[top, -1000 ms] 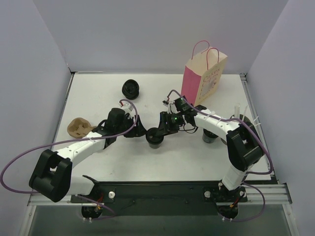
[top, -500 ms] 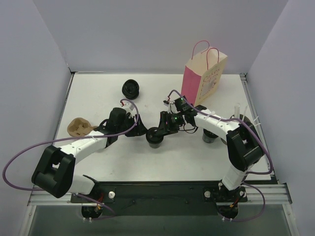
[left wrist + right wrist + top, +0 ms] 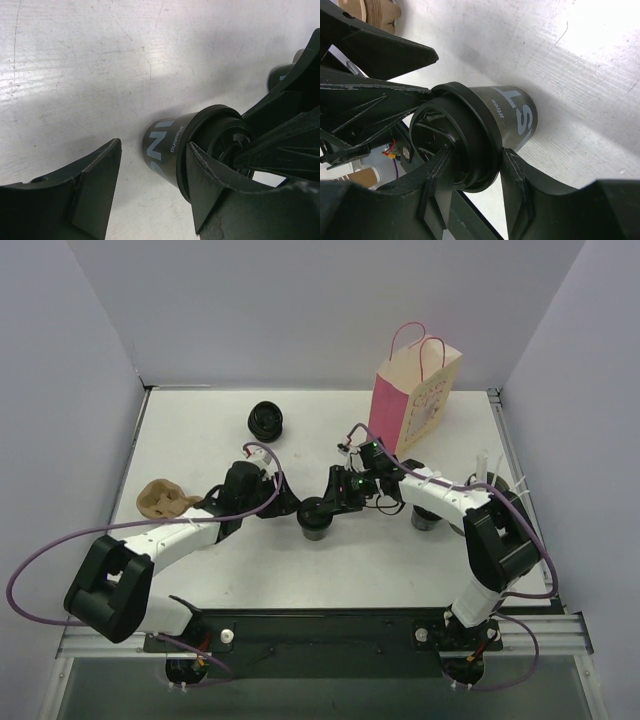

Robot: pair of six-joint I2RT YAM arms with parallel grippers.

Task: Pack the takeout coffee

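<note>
A takeout coffee cup (image 3: 314,520), black with a black lid and pale lettering, stands upright near the table's middle. My right gripper (image 3: 328,506) is shut on its lid. In the right wrist view one finger (image 3: 436,175) rests on the lid's top and the other presses the outside of the rim (image 3: 516,172) of the cup (image 3: 515,117). My left gripper (image 3: 287,504) is open just left of the cup. In the left wrist view part of the cup (image 3: 167,147) shows between the fingers, with the right finger (image 3: 215,175) over its lid. The pink paper bag (image 3: 415,395) stands upright at the back right.
A short ribbed black stack (image 3: 266,421) sits at the back left. A tan cardboard piece (image 3: 160,499) lies at the left, beside my left forearm. A dark cup (image 3: 428,520) is partly hidden under my right forearm, with white sticks (image 3: 487,468) further right.
My left gripper has crept right, closer to the cup, and its jaws have narrowed slightly. The right gripper and the cup have hardly moved.
</note>
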